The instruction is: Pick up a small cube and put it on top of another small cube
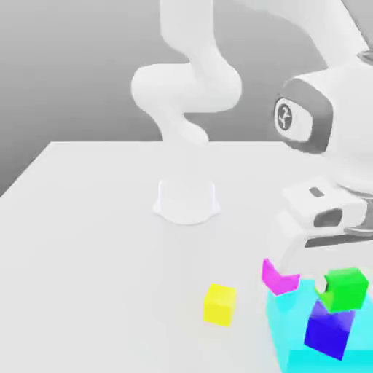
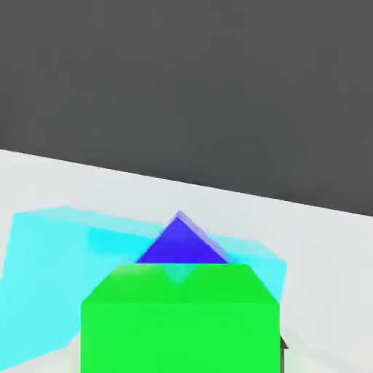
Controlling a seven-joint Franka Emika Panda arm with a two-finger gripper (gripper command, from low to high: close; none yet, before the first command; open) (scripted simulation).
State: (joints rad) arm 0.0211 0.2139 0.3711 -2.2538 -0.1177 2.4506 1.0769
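Observation:
The bright green small cube (image 1: 343, 287) rests on top of the dark blue cube (image 1: 327, 331) at the exterior view's lower right. My gripper's fingers are down around the green cube, with the white hand over the stack. In the hand view the green cube (image 2: 181, 319) is very close, and a corner of the blue cube (image 2: 180, 246) with its purple edge pokes out from behind it. The frames do not show whether anything touches the green cube's sides.
A solid cyan block stands on the white table (image 1: 87, 240) under the blue cube. A magenta cube (image 1: 277, 276) sits beside the stack, and a yellow cube (image 1: 219, 304) lies further to the exterior view's left. The arm's base (image 1: 186, 198) stands mid-table.

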